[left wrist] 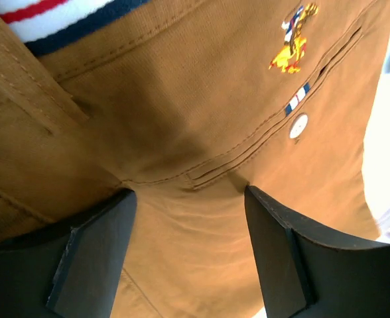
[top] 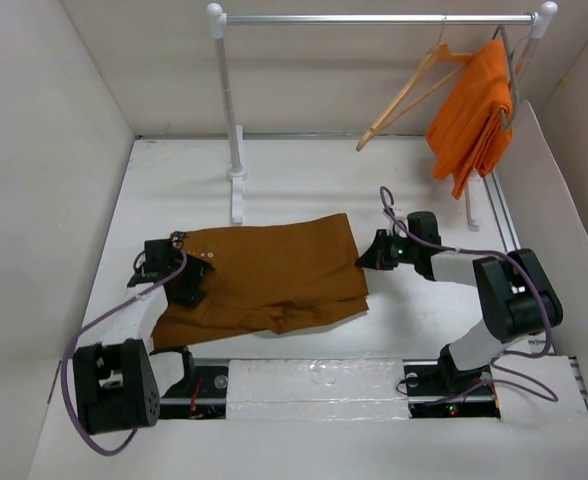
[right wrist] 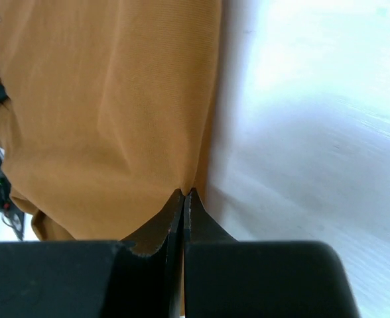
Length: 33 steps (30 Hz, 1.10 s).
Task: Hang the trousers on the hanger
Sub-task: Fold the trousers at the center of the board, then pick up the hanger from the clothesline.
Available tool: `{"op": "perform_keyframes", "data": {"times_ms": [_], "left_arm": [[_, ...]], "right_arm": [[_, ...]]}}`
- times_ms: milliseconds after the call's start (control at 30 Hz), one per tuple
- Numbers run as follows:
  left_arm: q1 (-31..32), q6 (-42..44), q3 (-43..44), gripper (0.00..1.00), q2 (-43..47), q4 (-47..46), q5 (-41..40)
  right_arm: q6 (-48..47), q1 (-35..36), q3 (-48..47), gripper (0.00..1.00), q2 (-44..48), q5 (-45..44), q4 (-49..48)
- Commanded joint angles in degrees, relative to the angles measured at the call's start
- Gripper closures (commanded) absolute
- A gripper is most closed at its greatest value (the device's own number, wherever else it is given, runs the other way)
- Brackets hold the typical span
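Trousers [top: 274,270] flat on the table [top: 304,180] — one end pinched.
Right gripper [right wrist: 184,193] pinches the cloth's right edge, jaws pressed together; left gripper [left wrist: 188,195] stands spread over the waistband [left wrist: 56,16] end at the left. Hanger [top: 414,85] hangs on the far rail [top: 374,18] — beside an orange garment [top: 471,115].

Bright even light; the table [right wrist: 314,99] glares white.

Brown trousers [top: 274,275] lay folded flat on the white table [top: 304,175], waist to the left. The left gripper [top: 190,287] sat over the waist end; the right gripper [top: 363,262] touched the right edge. At the back right, a hanger [top: 414,85] and an orange garment [top: 471,115] hung from the rail [top: 374,18]
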State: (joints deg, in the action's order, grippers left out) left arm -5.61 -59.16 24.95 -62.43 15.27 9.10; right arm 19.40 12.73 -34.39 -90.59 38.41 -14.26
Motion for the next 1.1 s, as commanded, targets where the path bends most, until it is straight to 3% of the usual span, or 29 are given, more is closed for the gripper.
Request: {"op": "perform_keyframes", "data": {"times_ms": [0, 267, 333, 367, 433, 467, 567, 600, 633, 700, 767, 800, 833, 967, 1000, 1033, 1067], "left_arm": [[0.3, -1.3, 0.7, 0.35, -8.6, -7.3, -2.1], [-0.4, 4.2, 25.0, 0.35, -33.0, -5.0, -7.3], [-0.4, 5.4, 32.7, 0.36, -36.9, 1.0, -6.7], [0.4, 5.5, 33.8, 0.36, -37.0, 2.5, -7.1], [0.9, 6.2, 32.0, 0.37, -33.1, 3.0, -8.0], [0.9, 6.2, 30.4, 0.37, -31.4, 2.6, -8.4], [0.9, 5.8, 24.3, 0.39, -22.0, 2.1, -8.3], [1.6, 5.9, 21.5, 0.45, -19.5, 1.4, -7.4], [4.1, 6.3, 18.8, 0.58, -12.2, 0.7, -6.2], [6.7, 6.3, 18.6, 0.82, -7.9, 0.7, -6.4], [9.9, 6.9, 19.3, 1.00, -4.0, 0.3, -7.4], [11.8, 7.6, 20.1, 1.00, -0.8, 0.1, -8.0], [16.2, 9.6, 21.4, 1.00, 0.5, 0.0, -11.0], [28.4, 15.2, 33.9, 1.00, 1.0, 1.0, -19.9], [30.7, 16.1, 36.4, 1.00, -1.0, 1.8, -21.9], [32.9, 17.3, 39.0, 1.00, -2.0, 2.0, -24.9], [36.9, 20.1, 42.6, 1.00, -2.7, 1.4, -26.1]], "right_arm": [[3.0, -3.0, 1.6, 1.00, 0.6, 1.3, -8.1], [3.4, -4.3, 3.2, 1.00, 3.9, 1.3, -4.9], [3.1, -3.8, 3.7, 0.90, 4.5, 1.1, -3.8], [1.6, -3.8, 3.5, 0.76, 5.4, 0.4, -3.1], [-0.5, -4.3, 1.2, 0.64, 6.7, -0.9, 2.6], [-2.6, -4.3, 0.1, 0.53, 7.7, -2.1, 6.8], [-7.2, -3.6, -5.2, 0.39, 13.0, -5.5, 18.2], [-8.1, -3.6, -6.6, 0.36, 16.5, -6.8, 20.7], [-8.9, -1.7, -11.1, 0.33, 20.7, -8.3, 26.2], [-8.9, -1.0, -12.8, 0.34, 24.9, -9.0, 27.6], [-8.9, 1.1, -18.7, 0.55, 28.7, -10.7, 30.5], [-8.7, 1.8, -20.7, 0.70, 31.7, -11.5, 30.5], [-7.9, 1.8, -24.6, 0.98, 32.8, -13.3, 29.8], [-7.2, 1.7, -36.3, 0.97, 30.7, -14.9, 27.8], [-7.0, 0.8, -39.0, 0.91, 29.1, -15.2, 27.7], [-6.5, -0.1, -41.7, 0.72, 25.6, -15.9, 28.3], [-6.2, -0.6, -47.1, 0.60, 23.7, -16.2, 28.4]]}}
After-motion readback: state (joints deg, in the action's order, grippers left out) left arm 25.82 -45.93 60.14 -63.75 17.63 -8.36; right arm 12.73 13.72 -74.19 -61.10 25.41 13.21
